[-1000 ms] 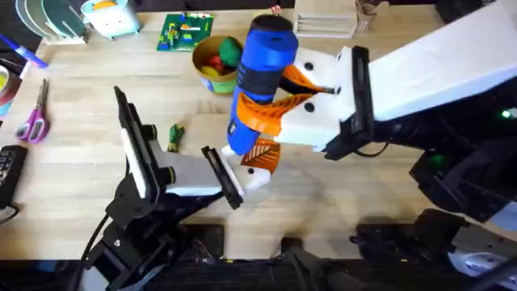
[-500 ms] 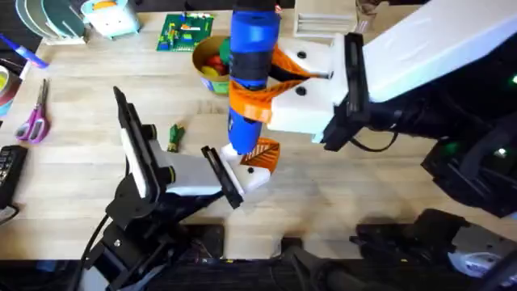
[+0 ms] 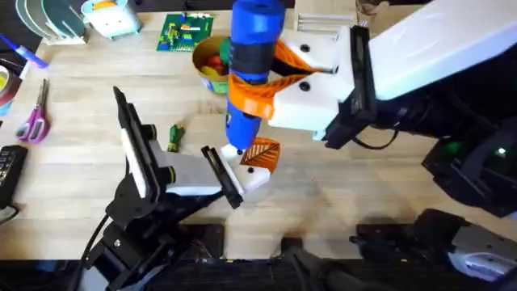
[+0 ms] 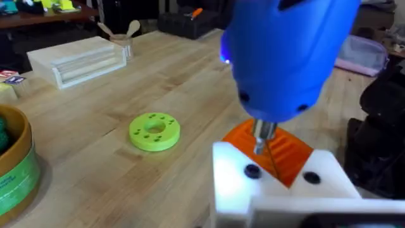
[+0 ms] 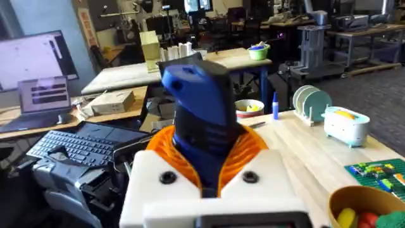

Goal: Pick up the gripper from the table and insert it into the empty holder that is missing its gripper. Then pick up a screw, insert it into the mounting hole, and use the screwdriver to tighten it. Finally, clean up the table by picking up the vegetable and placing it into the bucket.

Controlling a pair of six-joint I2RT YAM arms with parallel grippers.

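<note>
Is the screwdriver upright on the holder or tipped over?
Upright: the screwdriver stands in the right gripper, tip down on the holder.

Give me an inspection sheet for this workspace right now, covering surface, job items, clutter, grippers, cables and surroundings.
Surface: wooden table, bare in front of the arms.
Job's things: blue screwdriver upright, tip on the white holder, which carries the orange gripper; vegetable lying on the table; bucket at the back with toys inside.
Clutter: pink scissors at the left edge, green disc, toy brick board, clear box.
Grippers: right gripper shut on the screwdriver; left gripper at the holder, grip not readable.
Cables: black cable on the right arm.
Surroundings: keyboard and other benches behind.
</note>
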